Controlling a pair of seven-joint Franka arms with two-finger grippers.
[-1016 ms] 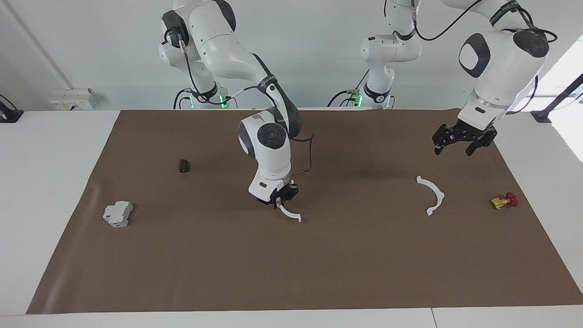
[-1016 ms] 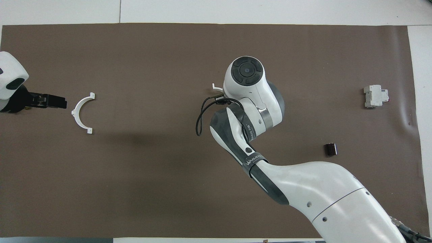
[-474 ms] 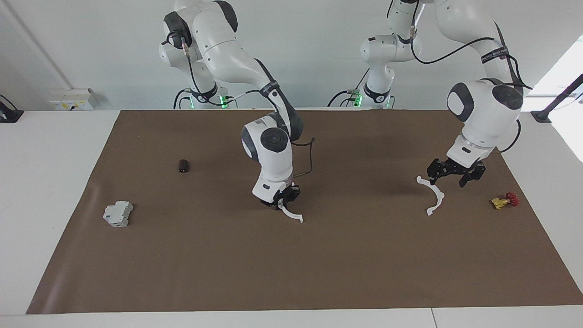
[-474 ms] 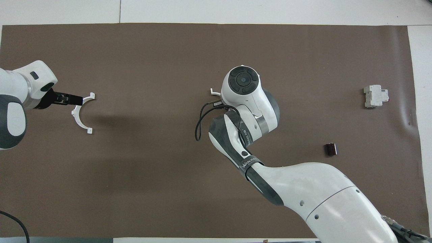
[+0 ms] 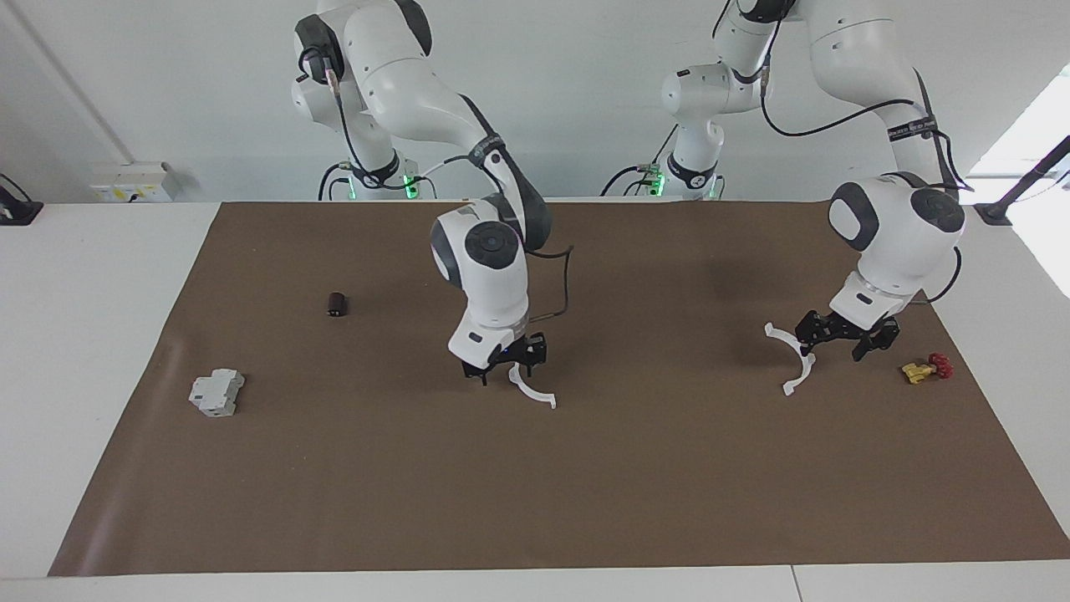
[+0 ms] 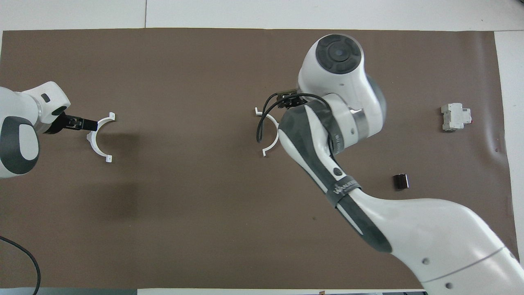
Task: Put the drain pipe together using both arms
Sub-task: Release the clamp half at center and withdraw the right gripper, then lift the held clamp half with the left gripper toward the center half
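Note:
The drain pipe lies as two separate white half-ring arcs on the brown mat (image 5: 585,485). One arc (image 5: 535,395) (image 6: 273,145) rests at the middle of the mat. My right gripper (image 5: 506,368) hangs open well above the mat, beside that arc's end farther from the robots, holding nothing; from overhead it shows beside the wrist. The other arc (image 5: 807,361) (image 6: 93,141) lies toward the left arm's end. My left gripper (image 5: 834,344) (image 6: 84,123) is low and open at this arc's upper curve, one fingertip right beside it.
A grey switch unit (image 5: 216,393) (image 6: 454,116) and a small black cylinder (image 5: 336,304) (image 6: 401,181) sit toward the right arm's end. A small yellow and red part (image 5: 924,368) lies by the mat's edge, close to my left gripper.
My right gripper has opened, let go of the middle arc and lifted. My left gripper has come down from high over the mat to the other arc.

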